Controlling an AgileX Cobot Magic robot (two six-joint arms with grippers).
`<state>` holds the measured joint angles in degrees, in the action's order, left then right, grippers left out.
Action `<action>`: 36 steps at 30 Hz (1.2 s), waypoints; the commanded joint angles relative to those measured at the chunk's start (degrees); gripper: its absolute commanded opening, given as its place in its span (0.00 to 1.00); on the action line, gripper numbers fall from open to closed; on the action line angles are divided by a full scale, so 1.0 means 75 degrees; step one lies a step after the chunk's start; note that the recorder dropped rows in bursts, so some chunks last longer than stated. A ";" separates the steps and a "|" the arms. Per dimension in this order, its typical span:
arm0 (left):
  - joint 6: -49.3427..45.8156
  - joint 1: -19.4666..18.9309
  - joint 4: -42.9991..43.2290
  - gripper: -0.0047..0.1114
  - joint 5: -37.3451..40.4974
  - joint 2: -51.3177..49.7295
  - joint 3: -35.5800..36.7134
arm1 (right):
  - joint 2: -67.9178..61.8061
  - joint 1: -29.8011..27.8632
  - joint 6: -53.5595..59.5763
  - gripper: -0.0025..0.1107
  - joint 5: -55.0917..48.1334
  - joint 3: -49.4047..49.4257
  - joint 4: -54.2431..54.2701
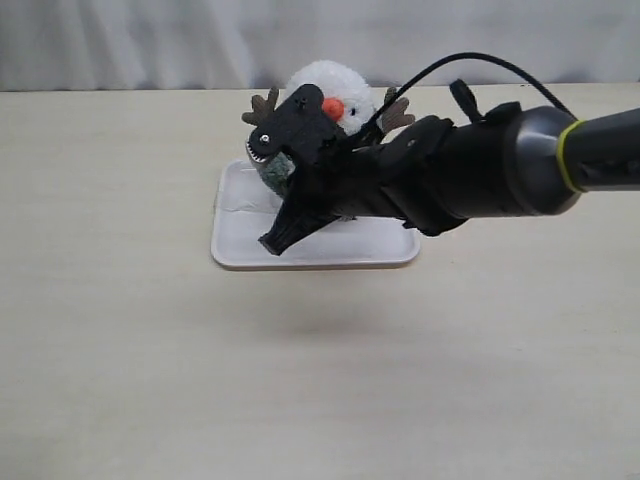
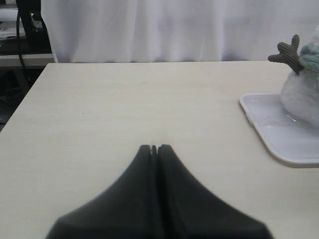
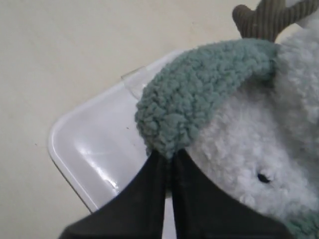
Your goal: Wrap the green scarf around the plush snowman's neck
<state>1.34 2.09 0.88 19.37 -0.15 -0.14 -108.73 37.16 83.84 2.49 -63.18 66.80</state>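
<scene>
Pale wooden tabletop point(image 1: 120, 400), white curtain point(image 1: 150, 40) hanging behind it; items as follows.

Item 1, white tray point(image 1: 232, 250): lying flat near the middle of the table, carrying the plush snowman point(image 1: 325, 78), which is sitting upright on it with its orange nose point(image 1: 333, 106) showing beside the arm.

Item 2, green scarf point(image 3: 199, 94): lying against the snowman's neck just under a brown twig arm point(image 3: 259, 17), with a thick fold bulging outward from the white body. How far it is running round the back is hidden.

Item 3, right gripper point(image 3: 168, 158): reaching across the tray to the snowman's front, jaws clenched tight, and appearing to be pinching the lower edge of that scarf fold between the tips.

Item 4, left gripper point(image 2: 154, 148): hovering over bare table well apart from the tray, jaws pressed together and grasping nothing.

Step in hand, as judged: the right arm is drawing the scarf round the neck, so the wrap is partly done and not yet finished.

Next move, as judged: it is calling for the pinched fold to be carried on around the neck and laid snug before letting go, pulling gently so that the light plush is not tipping or sliding off the tray.
</scene>
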 commanded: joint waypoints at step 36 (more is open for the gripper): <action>0.0034 -0.0013 -0.0012 0.04 -0.0100 0.0020 0.0019 | 0.0866 -0.0061 0.1182 0.07 0.2505 0.1685 -0.0003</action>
<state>1.34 2.09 0.88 19.37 -0.15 -0.14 -102.24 37.00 92.40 19.80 -50.77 66.80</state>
